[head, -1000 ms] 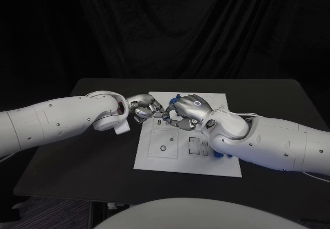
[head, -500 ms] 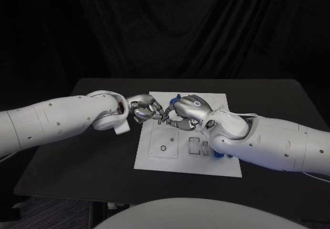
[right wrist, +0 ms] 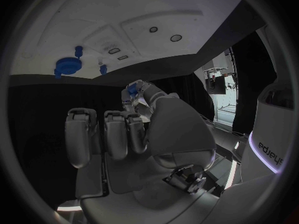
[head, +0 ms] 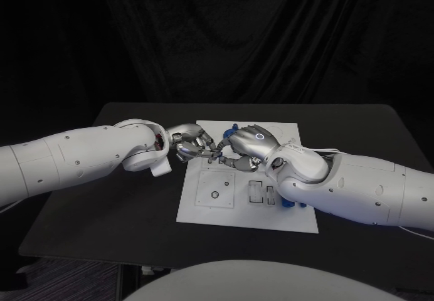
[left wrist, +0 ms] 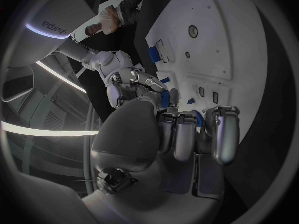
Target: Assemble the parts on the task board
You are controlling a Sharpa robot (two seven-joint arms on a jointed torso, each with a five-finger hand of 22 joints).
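black table (head: 118,207) – matte, under board | dark curtain (head: 271,56) – bkgd, behind table

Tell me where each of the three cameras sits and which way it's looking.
Head view: from the robot's head, down at the black table and white board; both arms show, left hand meeting right hand.
Left wrist view: behind the left hand, facing the board and right hand.
Right wrist view: behind the right hand, facing the board.
Shared: all show the board.

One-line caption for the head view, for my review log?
Left hand and right hand meet fingertip to fingertip above the task board.
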